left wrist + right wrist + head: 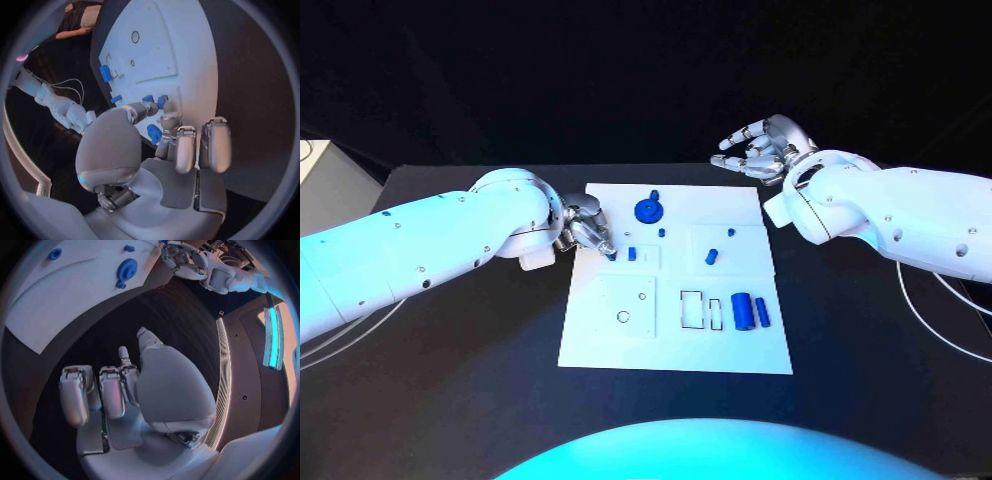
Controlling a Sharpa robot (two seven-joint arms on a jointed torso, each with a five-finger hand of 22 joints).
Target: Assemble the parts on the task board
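Note:
The white task board (pixel 675 335) lies in the middle of the black table. A blue gear (pixel 649 210) sits near its far edge, also the gear (pixel 127 271). Small blue parts (pixel 711 255) stand mid-board, and two blue cylinders (pixel 751 312) lie at the near right. My left hand (pixel 584 228) reaches over the board's left edge. Its thumb (pixel 145 111) and a fingertip meet at a small blue part (pixel 161 101), also the part (pixel 613 257); whether they grip it is unclear. My right hand (pixel 759 150) hovers past the far right corner, fingers apart, holding nothing.
Rectangular and round recesses (pixel 692 308) open in the board's near half. Bare black table (pixel 877 380) surrounds the board on all sides. A cable (pixel 949 320) trails across the table at the right. A white box (pixel 329 175) stands at the far left.

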